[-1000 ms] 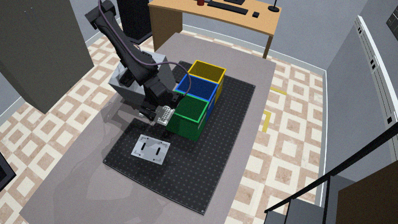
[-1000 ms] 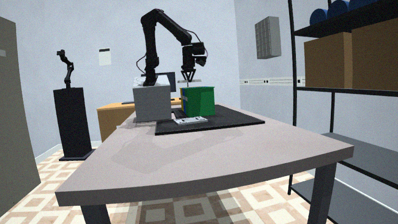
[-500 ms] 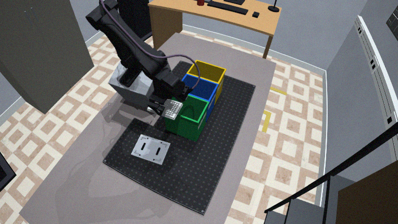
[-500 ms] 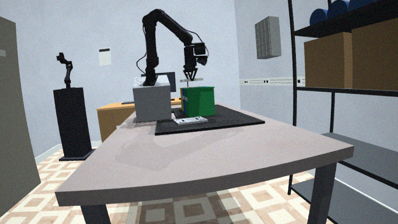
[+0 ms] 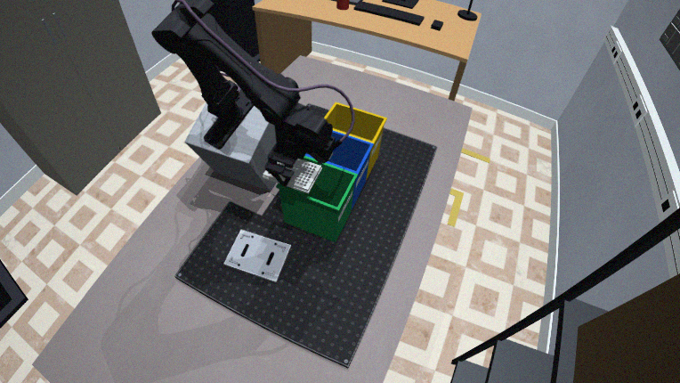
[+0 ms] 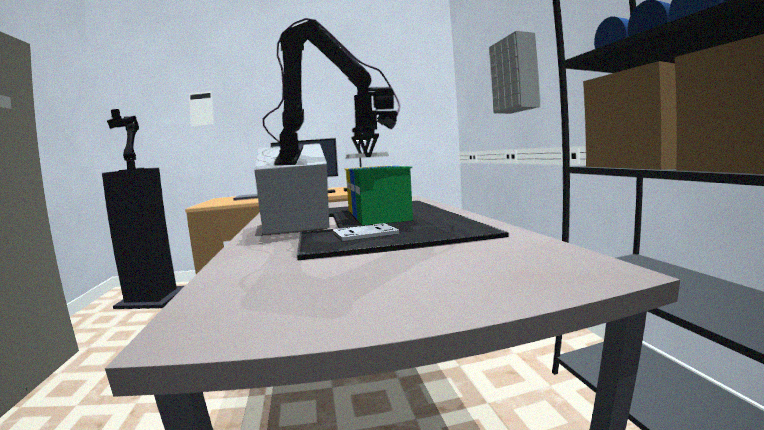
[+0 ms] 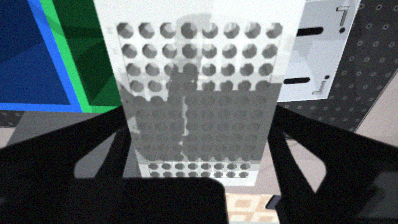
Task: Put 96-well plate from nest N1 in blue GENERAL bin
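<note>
My gripper (image 5: 291, 176) (image 6: 363, 152) (image 7: 199, 111) is shut on the white 96-well plate (image 5: 304, 175) (image 6: 363, 155) (image 7: 200, 75) and holds it level in the air. The plate hangs over the near left rim of the green bin (image 5: 311, 216) (image 6: 386, 194) (image 7: 75, 55). The blue bin (image 5: 351, 154) (image 7: 27, 55) stands just behind the green one, in the middle of the row. The yellow bin (image 5: 356, 121) is at the far end. All three stand upright. The plate nest N1 (image 5: 257, 255) (image 6: 365, 231) (image 7: 320, 55) lies empty on the black mat (image 5: 309, 295) in front of the bins.
The grey pedestal (image 5: 232, 150) (image 6: 291, 194) carrying the arm's base stands left of the bins. The mat lies on a grey table (image 5: 142, 323) (image 6: 374, 304). A wooden desk (image 5: 371, 28) is behind the table, and a shelf rack (image 6: 641, 176) stands to the right.
</note>
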